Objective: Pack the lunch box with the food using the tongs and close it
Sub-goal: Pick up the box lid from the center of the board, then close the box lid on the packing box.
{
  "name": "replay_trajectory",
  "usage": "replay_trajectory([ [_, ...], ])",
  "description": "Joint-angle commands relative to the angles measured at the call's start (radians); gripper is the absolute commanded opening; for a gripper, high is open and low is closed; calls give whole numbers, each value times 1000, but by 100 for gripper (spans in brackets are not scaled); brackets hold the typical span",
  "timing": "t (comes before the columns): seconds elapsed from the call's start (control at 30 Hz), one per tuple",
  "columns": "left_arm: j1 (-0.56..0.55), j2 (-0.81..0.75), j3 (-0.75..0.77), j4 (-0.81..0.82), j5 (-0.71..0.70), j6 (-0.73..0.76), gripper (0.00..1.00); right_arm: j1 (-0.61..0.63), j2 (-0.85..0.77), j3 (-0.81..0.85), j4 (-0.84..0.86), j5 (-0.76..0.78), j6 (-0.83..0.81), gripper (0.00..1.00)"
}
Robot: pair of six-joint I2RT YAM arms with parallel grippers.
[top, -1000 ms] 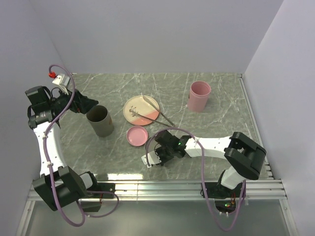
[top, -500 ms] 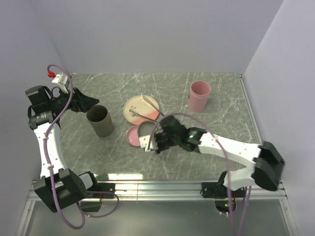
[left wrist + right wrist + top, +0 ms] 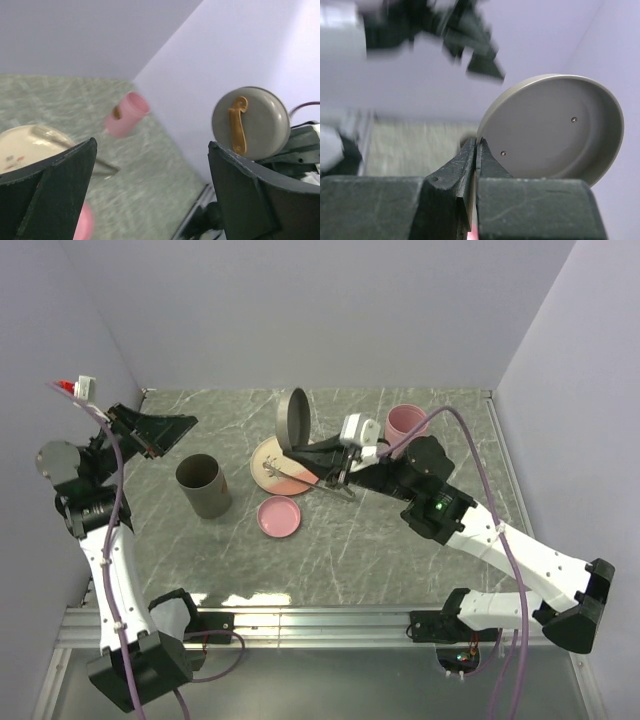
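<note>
My right gripper [image 3: 305, 446] is shut on the lower rim of a round grey lid [image 3: 297, 418], holding it on edge in the air above the pink-and-cream plate [image 3: 300, 448]. The right wrist view shows the lid's hollow underside [image 3: 555, 130] with its rim pinched in the gripper [image 3: 477, 145]. The silver tongs [image 3: 335, 480] lie across the plate's right side. A small printed pattern is on the plate. The grey cylindrical lunch box [image 3: 203, 485] stands open to the left. My left gripper [image 3: 172, 432] hangs open and empty above it; its wrist view shows its jaws wide apart [image 3: 151, 145].
A shallow pink dish [image 3: 279, 516] lies in front of the plate. A tall pink cup [image 3: 405, 430] stands at the back right, partly behind my right arm. The left wrist view shows the lid's top with its orange handle [image 3: 238, 125].
My right arm has swung the grey lid up from near the table's front edge to high over the plate. The left arm has risen and tilted its gripper upward.
</note>
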Motion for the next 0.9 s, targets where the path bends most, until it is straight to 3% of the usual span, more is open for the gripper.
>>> replay_trajectory([
  [0.0, -7, -71, -69, 380, -56, -394, 99, -1, 29, 64, 192, -8, 187, 0],
  [0.13, -60, -176, -100, 325, -212, -421, 99, 16, 49, 89, 291, -41, 219, 0],
  [0.23, -132, -211, -172, 397, -278, -554, 99, 38, 72, 98, 334, -77, 180, 0],
  [0.47, -293, -228, -198, 415, -388, -527, 99, 58, 138, 118, 404, -78, 110, 0],
  [0.6, -384, -222, -212, 461, -465, -467, 90, 88, 165, 136, 459, -37, 150, 0],
  [0.87, -432, -190, -213, 486, -568, -490, 72, 137, 172, 133, 476, 17, 150, 0],
])
